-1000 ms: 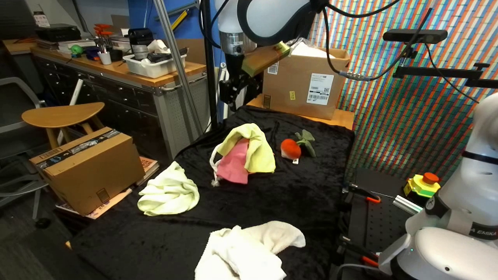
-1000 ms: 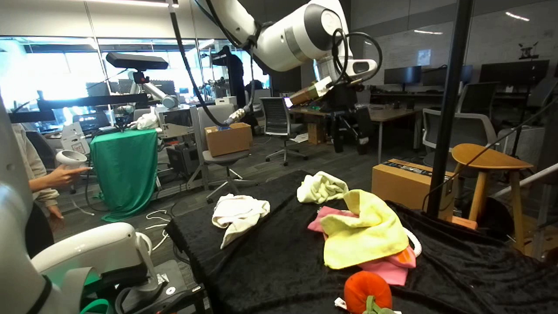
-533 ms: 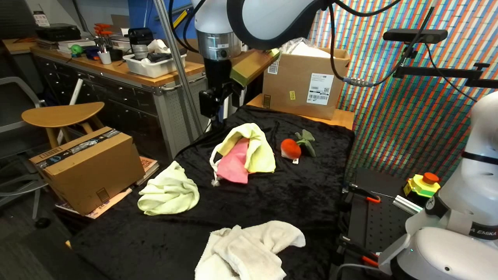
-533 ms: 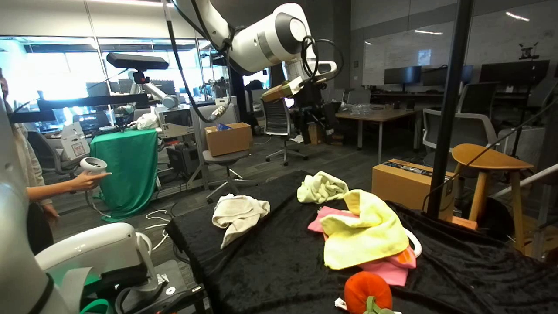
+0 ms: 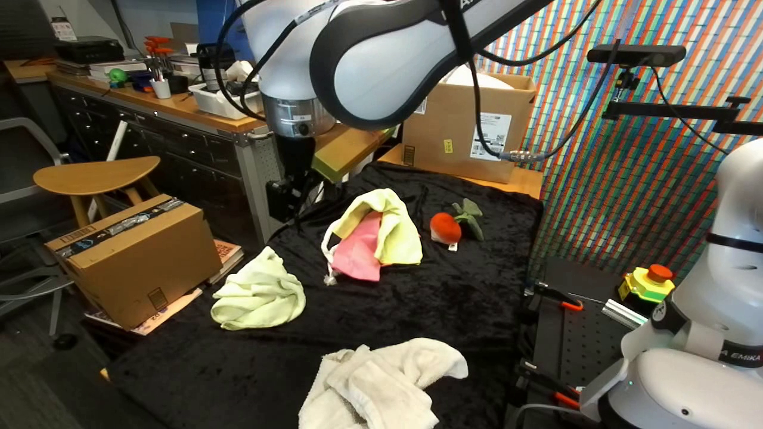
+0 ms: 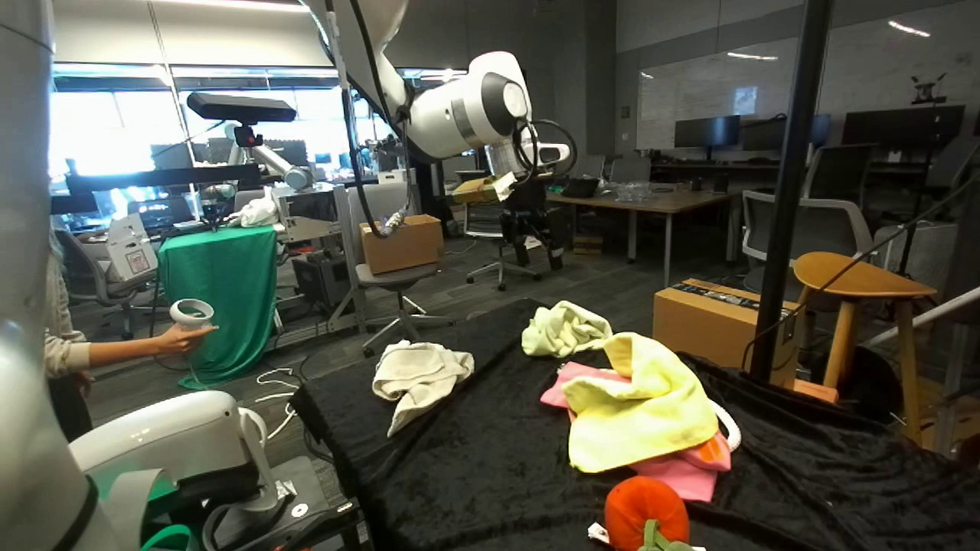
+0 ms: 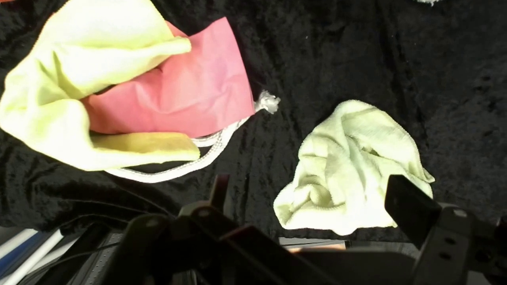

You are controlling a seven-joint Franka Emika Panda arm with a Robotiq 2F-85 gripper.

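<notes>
My gripper (image 7: 310, 180) is open, with its two dark fingers far apart and nothing between them. It hangs in the air past the edge of the black-draped table (image 5: 477, 310), above table height. Nearest to it in the wrist view lies a crumpled pale green cloth (image 7: 352, 158), partly hidden by a finger. To the left there, a yellow cloth (image 7: 91, 67) is draped over a pink drawstring bag (image 7: 178, 95) with a white cord (image 7: 158, 176). An orange plush vegetable (image 5: 445, 227) with green leaves and a crumpled off-white cloth (image 5: 381, 381) also lie on the table.
A large cardboard box (image 5: 459, 137) stands behind the table, and a taped box (image 5: 140, 262) sits beside it on the left. A dark post (image 6: 788, 191) rises at the table's side. A person's hand (image 6: 184, 337) holds a white controller near the robot's base.
In an exterior view the arm and gripper have swung left and come lower, towards the pale green cloth's side. The jaws stay open. The cloths, bag and plush have not moved.
</notes>
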